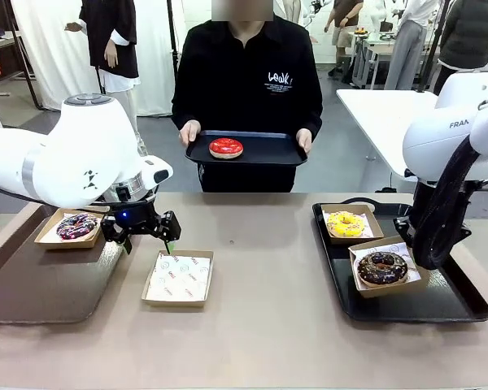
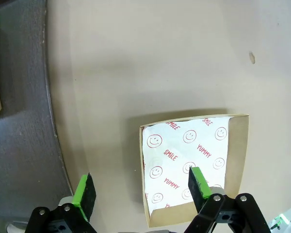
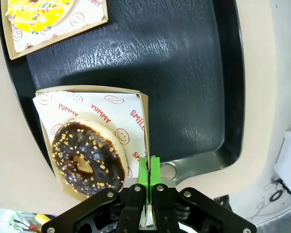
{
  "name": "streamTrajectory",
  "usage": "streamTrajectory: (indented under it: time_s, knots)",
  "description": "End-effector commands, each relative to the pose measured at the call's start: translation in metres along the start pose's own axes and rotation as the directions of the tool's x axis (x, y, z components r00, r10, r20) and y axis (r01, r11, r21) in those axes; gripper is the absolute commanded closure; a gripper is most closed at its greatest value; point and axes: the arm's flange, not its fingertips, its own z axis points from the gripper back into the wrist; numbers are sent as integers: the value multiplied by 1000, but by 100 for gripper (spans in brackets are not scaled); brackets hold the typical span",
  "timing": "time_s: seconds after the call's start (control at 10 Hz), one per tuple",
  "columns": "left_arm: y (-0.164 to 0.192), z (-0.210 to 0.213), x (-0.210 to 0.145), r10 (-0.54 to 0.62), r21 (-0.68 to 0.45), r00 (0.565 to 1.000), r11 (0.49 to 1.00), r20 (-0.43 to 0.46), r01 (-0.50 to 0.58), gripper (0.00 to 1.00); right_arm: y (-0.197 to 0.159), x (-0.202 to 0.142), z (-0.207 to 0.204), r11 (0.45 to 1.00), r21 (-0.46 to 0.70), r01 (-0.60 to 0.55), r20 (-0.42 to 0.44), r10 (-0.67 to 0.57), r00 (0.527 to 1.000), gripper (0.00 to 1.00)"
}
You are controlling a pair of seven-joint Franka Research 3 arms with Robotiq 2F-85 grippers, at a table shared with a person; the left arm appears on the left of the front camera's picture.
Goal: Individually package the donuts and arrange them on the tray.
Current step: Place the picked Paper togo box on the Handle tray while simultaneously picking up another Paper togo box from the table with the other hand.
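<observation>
The left gripper (image 1: 145, 237) hangs over the desk (image 1: 260, 325) near its left side, jaws spread wide and holding nothing. In the left wrist view its green pads (image 2: 199, 187) stand far apart above the bare desk, one of them over the edge of an empty paper-lined box (image 2: 194, 165). That empty box (image 1: 179, 278) lies on the desk just right of the gripper, beside the left tray (image 1: 32, 292).

The purple donut (image 1: 76, 227) sits in its own box at the far edge of the left tray, partly behind the left arm.

The right gripper (image 3: 149, 171) has its jaws pressed together on the wall of the chocolate donut's box (image 3: 140, 121); the two pads meet with only the thin cardboard and paper between them. The chocolate donut (image 1: 381, 267) lies in that box at the near left part of the right tray (image 1: 447, 305). The yellow donut (image 1: 346, 223) sits in another box at the far left corner of the same tray, near the first box but apart from it.

At the far side of the desk a person holds a third tray (image 1: 268, 150) in both hands, above the desk edge. The red donut (image 1: 226, 147) lies bare on it, toward its left part.
</observation>
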Motion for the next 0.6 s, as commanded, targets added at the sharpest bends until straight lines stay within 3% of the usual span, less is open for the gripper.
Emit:
streamTrajectory:
  time_s: [0.0, 0.5]
  knots:
    - [-9, -11, 1, 20, 37, 1000, 999, -8, -20, 0, 5, 6, 0, 999, -19, 27, -6, -27, 1000, 99]
    - [-7, -28, 0, 13, 41, 998, 999, -63, -10, 0, 9, 14, -10, 1000, -9, 28, -4, -28, 1000, 99]
